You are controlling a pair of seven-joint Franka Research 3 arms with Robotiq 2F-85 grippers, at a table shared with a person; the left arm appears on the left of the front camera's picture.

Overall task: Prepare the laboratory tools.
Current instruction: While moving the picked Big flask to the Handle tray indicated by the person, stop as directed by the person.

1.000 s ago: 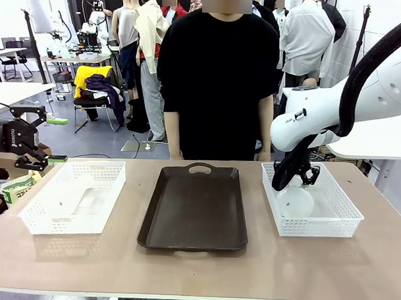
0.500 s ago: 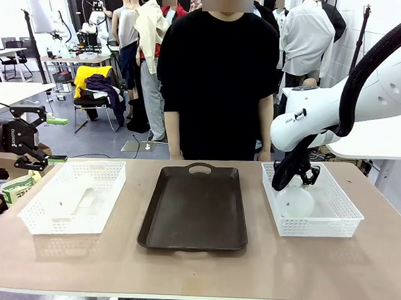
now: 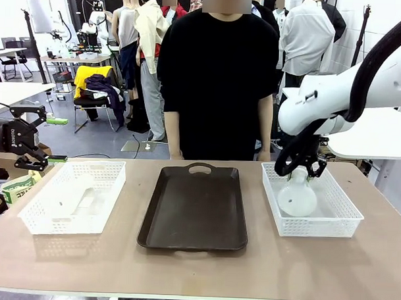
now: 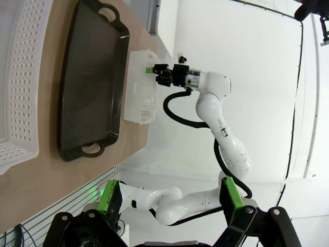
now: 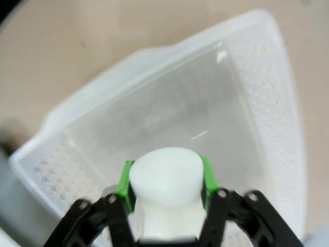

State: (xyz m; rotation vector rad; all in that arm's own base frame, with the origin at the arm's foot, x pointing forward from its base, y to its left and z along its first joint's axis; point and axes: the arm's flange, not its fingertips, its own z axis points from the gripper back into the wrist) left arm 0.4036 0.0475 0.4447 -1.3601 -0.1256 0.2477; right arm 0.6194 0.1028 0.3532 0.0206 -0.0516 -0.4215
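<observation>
the right jaws are closed on the neck of a flask, one green pad pressed to each side just below its rim. the flask is tipped on its side between them, neck toward the far side and round base toward the near side inside the right basket. whether the base rests on the basket floor or sits clear of it cannot be told. in the right wrist view the flask's rim sits between the pads and hides the body behind it, and the basket wall behind is blurred.

the left jaws stand wide open and hold nothing, off the left edge of the surface, well apart from the flask. in the left wrist view their green pads rise from the bottom edge with nothing between them.

a pale frosted shape lies in the left basket; it is too faint against the white lattice to make out. the left basket's far edge is cut off in the left wrist view.

the brown tray lies between the two baskets. a person stands at the far side behind the tray, hands hidden by the surface edge.
</observation>
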